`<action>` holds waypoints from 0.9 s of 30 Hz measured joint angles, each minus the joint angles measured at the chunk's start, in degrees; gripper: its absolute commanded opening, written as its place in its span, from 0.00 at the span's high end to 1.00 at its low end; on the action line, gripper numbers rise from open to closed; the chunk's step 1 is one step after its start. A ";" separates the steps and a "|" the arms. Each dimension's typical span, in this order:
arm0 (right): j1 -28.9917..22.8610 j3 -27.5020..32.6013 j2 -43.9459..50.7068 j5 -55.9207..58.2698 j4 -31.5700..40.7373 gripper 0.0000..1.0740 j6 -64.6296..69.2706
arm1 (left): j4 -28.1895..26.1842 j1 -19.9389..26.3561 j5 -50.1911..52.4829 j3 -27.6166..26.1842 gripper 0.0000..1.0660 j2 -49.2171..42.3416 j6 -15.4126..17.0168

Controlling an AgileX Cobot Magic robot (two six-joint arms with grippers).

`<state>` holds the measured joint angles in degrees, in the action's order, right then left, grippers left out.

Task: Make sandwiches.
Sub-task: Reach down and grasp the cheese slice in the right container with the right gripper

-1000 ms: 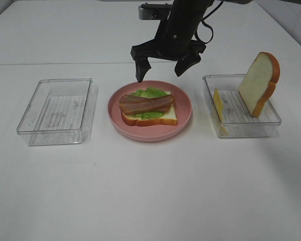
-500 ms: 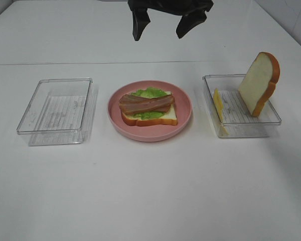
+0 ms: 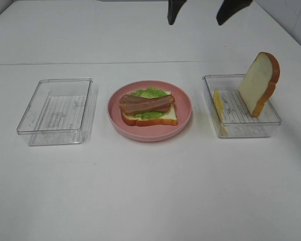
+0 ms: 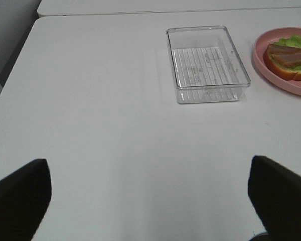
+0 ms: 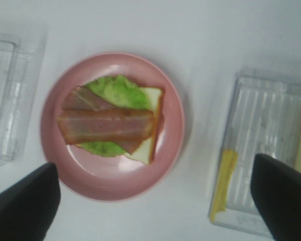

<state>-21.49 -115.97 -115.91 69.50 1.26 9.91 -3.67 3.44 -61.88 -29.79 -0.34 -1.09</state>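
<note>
The partly stacked sandwich [image 3: 148, 107] lies on a round pink plate [image 3: 185, 108]: one bread slice, green lettuce and bacon strips on top. It also shows in the right wrist view [image 5: 108, 125] and the left wrist view [image 4: 291, 57]. A second bread slice [image 3: 260, 83] leans upright in the right clear tray [image 3: 241, 128], with a yellow cheese slice [image 3: 218, 108] on edge at its left wall. My right gripper [image 3: 203, 10] is open and empty, high above the space between plate and right tray. My left gripper [image 4: 150, 201] is open and empty over bare table, out of the high view.
An empty clear tray [image 3: 57, 110] stands left of the plate, also in the left wrist view [image 4: 207, 63]. The table's left edge [image 4: 20, 60] shows in the left wrist view. White tabletop lies in front of the plate and trays.
My right gripper has risen from just behind the plate and moved right, so only its fingertips show at the top edge. The sandwich and trays have not moved.
</note>
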 measured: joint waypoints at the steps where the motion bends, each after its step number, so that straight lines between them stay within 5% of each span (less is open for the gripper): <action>1: 0.00 0.00 0.00 0.00 0.00 0.08 0.00 | 0.00 0.00 0.00 0.00 0.07 0.00 0.00; 8: 4.35 13.29 3.90 0.57 -0.11 0.08 2.01 | 0.00 0.00 0.00 0.00 0.07 0.00 0.00; 27: 4.76 14.95 -7.56 0.46 -0.17 0.10 2.46 | 0.00 0.00 0.00 0.00 0.07 0.00 0.00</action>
<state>-16.73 -101.01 -123.47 69.96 1.09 12.38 -3.67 3.44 -61.88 -29.79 -0.34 -1.09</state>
